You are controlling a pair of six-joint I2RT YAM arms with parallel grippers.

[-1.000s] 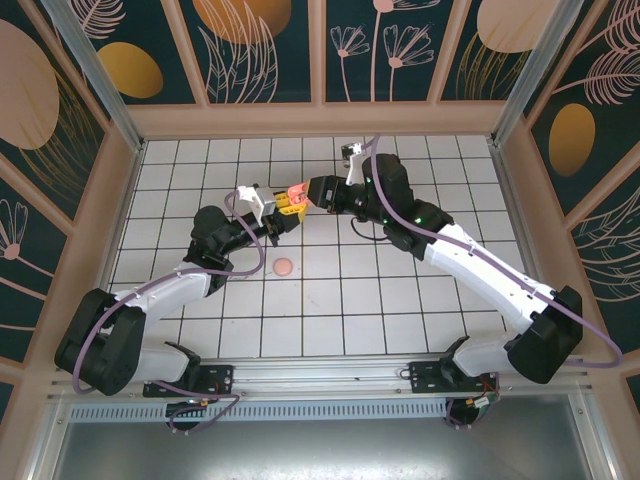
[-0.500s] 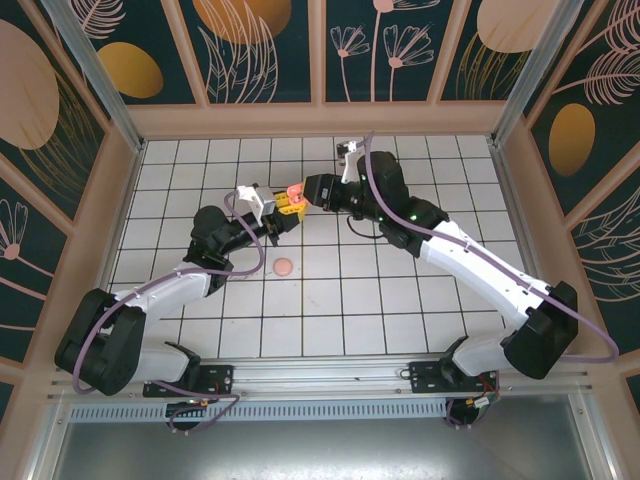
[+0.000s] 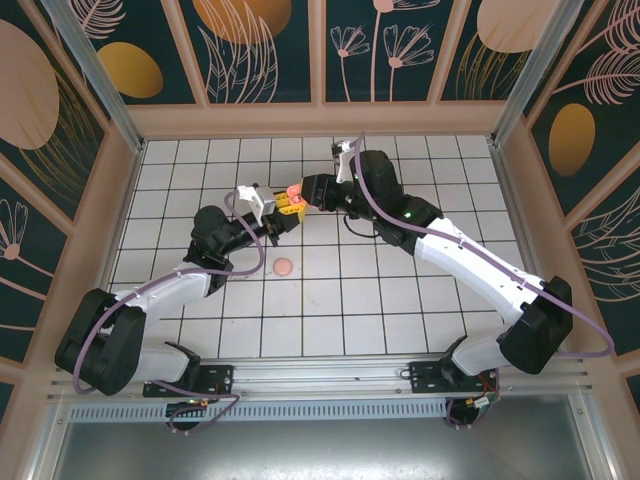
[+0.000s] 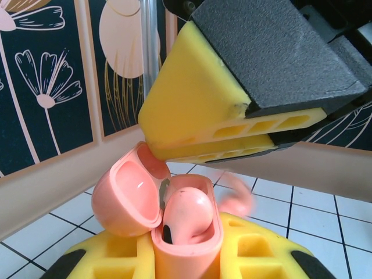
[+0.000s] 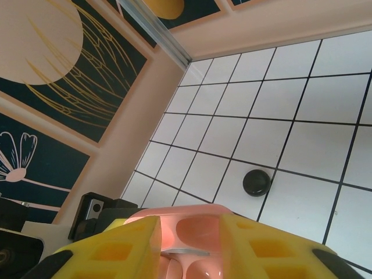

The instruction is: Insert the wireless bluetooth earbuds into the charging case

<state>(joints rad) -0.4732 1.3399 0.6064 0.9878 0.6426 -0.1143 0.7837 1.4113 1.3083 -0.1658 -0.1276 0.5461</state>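
My left gripper (image 3: pixel 284 209) (image 4: pixel 186 258) is shut on the upright coral-pink charging case (image 4: pixel 187 244) (image 3: pixel 295 190). Its lid (image 4: pixel 124 196) hangs open to the left. One coral-pink earbud (image 4: pixel 187 212) sits in the case's well. A blurred pink shape (image 4: pixel 235 196) lies just right of the case; I cannot tell what it is. My right gripper (image 3: pixel 310 191) (image 5: pixel 189 247) hovers right over the case. Its yellow fingers (image 4: pixel 197 99) touch the top of the lid. In the right wrist view the jaws stand apart, with the pink lid (image 5: pixel 212 226) showing beyond the gap.
A small pink round piece (image 3: pixel 285 266) lies on the white tiled table (image 3: pixel 400 300), a tile nearer to me than the grippers. A small black round piece (image 5: pixel 256 182) rests on a tile beyond the case. Patterned walls (image 3: pixel 265 50) enclose the table.
The right arm's wrist has shifted a little left and toward the back, and its gripper stays over the case. The left arm and the case have not moved.
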